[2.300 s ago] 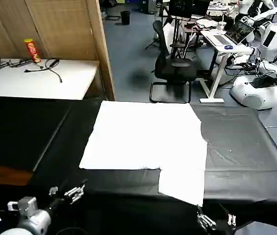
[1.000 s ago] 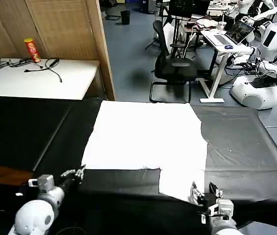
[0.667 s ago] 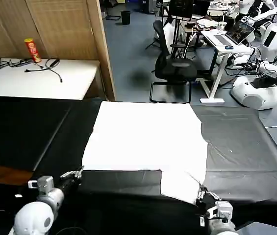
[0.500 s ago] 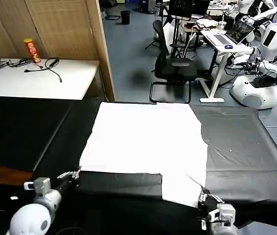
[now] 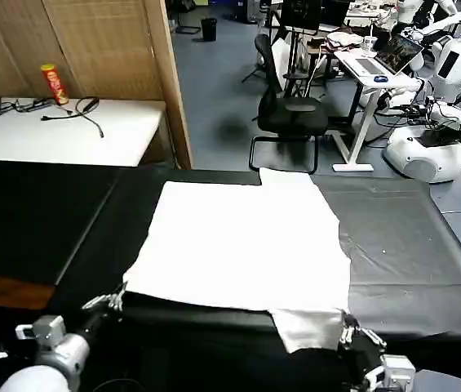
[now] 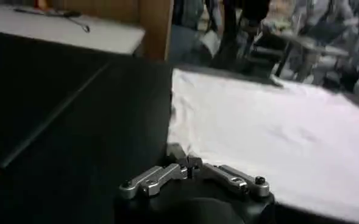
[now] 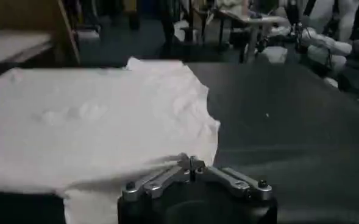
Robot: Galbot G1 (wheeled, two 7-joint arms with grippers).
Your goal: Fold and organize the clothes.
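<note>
I see plain white cotton T-shirt (image 5: pixel 242 241), no print showing, on black cloth-covered table (image 5: pixel 401 245); silver metal grippers.

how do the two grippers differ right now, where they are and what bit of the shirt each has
The left gripper sits at the shirt's near left corner, on the wide body edge; the right gripper sits at the near right, by the narrow flap hanging lower. The left one reaches in from the table's left side, the right from its right. Both are shut on the shirt's near edge, low over the black table.
</note>
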